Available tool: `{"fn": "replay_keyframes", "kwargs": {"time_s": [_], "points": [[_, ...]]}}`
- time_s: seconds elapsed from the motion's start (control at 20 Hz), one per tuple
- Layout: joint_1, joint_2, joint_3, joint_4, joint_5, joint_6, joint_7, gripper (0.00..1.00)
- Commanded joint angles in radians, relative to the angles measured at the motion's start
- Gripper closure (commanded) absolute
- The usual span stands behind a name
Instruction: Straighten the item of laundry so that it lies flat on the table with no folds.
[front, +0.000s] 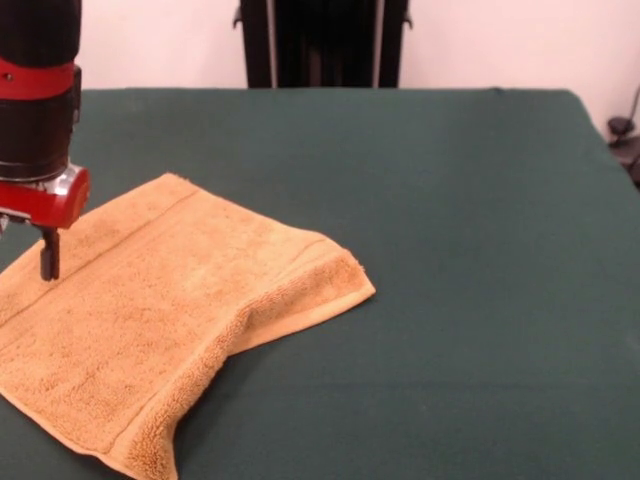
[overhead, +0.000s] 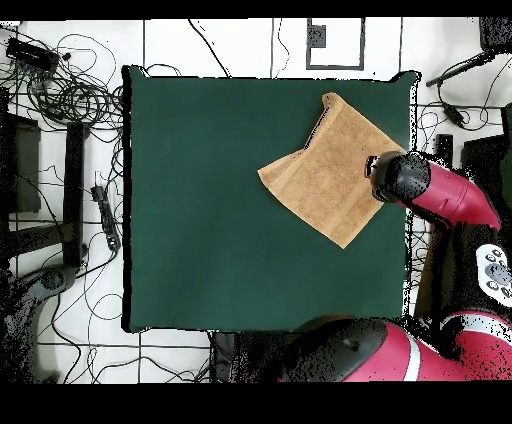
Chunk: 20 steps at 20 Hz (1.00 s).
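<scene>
The item of laundry (front: 150, 320), a golden-orange terry towel, lies on the green table (front: 450, 250) at the front view's lower left. Its right-hand side is doubled over, and a thick ridge runs from the right corner down to the bottom edge. A woven band crosses it near the far edge. My gripper (front: 48, 262) hangs over the towel's far left part, shut, its dark tip at or just above the cloth and holding nothing that I can see. Overhead, the towel (overhead: 325, 170) sits near the table's (overhead: 200, 200) right edge, and the arm's wrist (overhead: 400, 180) covers the gripper.
The towel's left part runs out of the picture in the front view. Cables (overhead: 60, 90) and dark frames lie on the floor left of the table overhead. The arm's red body (overhead: 380, 355) sits at the bottom right there.
</scene>
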Motion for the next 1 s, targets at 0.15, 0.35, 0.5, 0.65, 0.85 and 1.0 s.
{"fn": "replay_keyframes", "kwargs": {"time_s": [0.15,0.35,0.5,0.65,0.85,1.0], "points": [[0.042,0.03,0.094,0.11,0.029,0.087,0.125,0.0],[0.037,0.052,0.09,0.115,0.025,0.039,0.146,0.0],[0.018,0.057,0.099,0.139,0.016,0.004,0.135,0.0],[0.008,0.052,0.095,0.17,-0.01,-0.021,0.112,0.0],[-0.012,0.033,0.105,0.242,-0.025,-0.077,0.112,0.0],[-0.014,0.028,0.114,0.269,-0.022,-0.104,0.123,0.0]]}}
